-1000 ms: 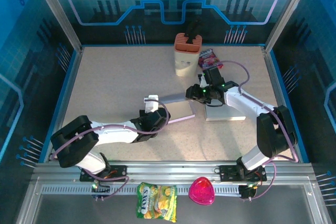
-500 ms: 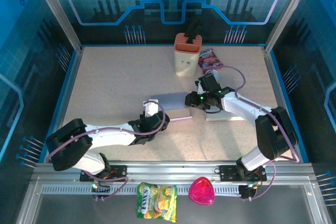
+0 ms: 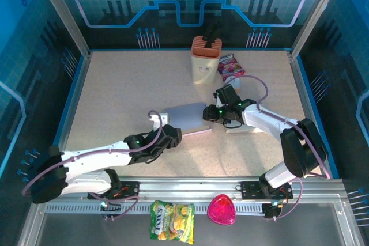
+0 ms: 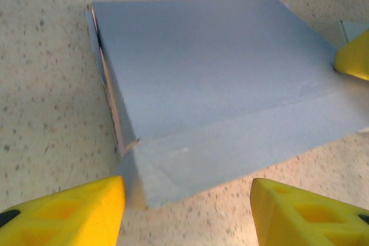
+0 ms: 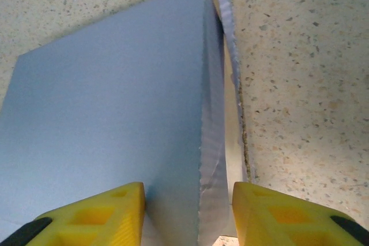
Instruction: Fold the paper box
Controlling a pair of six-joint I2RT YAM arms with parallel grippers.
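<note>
Clerk: Moved since a second ago: left arm, drawn back toward the near edge and stretched lower. Its jaws, then shut at the box, are now parted. Box top, then tilted up, is now lower but still partly raised.
Checker: Item one, paper box (image 3: 187, 117)?
Clerk: Blue-grey, partly open, lying flat on the speckled table (image 3: 115, 90), about mid-table, between the two grippers. One fold line runs along the near side; one side wall gapes slightly.
Checker: Left gripper (image 4: 187, 188)?
Clerk: Released. Yellow fingers (image 4: 69, 211) spread wide, just off the box's near corner, nothing held.
Checker: Right gripper (image 5: 187, 191)?
Clerk: Set at the box's right edge, one finger over the top, the other outside the side wall. Pinching or merely straddling: cannot tell.
Checker: Other stock?
Clerk: Knife block (image 3: 205, 61), upright, far side, well apart from the box. Snack packet (image 3: 230, 66) just beside it, to the right. White flat sheet (image 3: 253, 126) under the right arm. Green snack bag (image 3: 172, 220) and pink object (image 3: 221, 210) on the near rail.
</note>
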